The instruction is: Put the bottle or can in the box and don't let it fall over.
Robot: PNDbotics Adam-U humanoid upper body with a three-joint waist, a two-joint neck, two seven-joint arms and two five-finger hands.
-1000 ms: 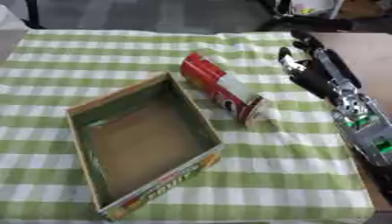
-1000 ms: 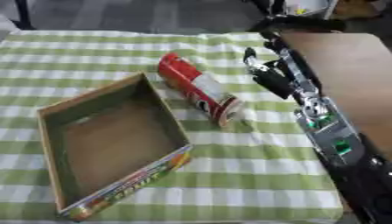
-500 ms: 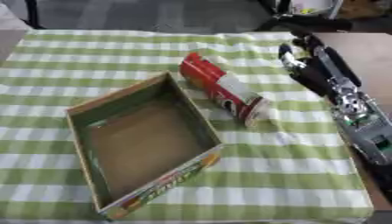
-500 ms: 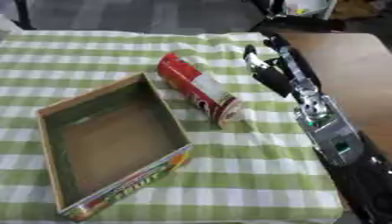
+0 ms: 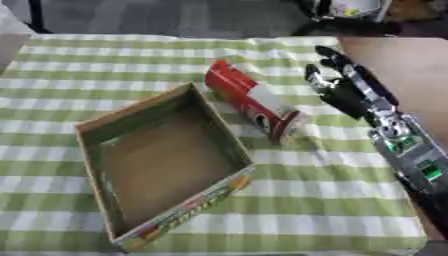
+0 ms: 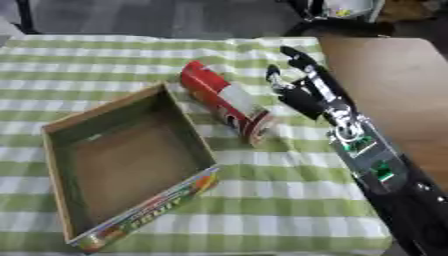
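One red can (image 5: 254, 102) on its side — just left of open right hand (image 5: 339, 89).

Red can (image 5: 252, 103) with a white band and dark label, lying on its side near the frame's centre, upper end pointing to the upper left, lower end to the lower right, just beside the upper right wall of the box. Open cardboard box (image 5: 226, 132), empty, brown inside, printed outer side toward the bottom edge, set askew in the lower left of the frame.
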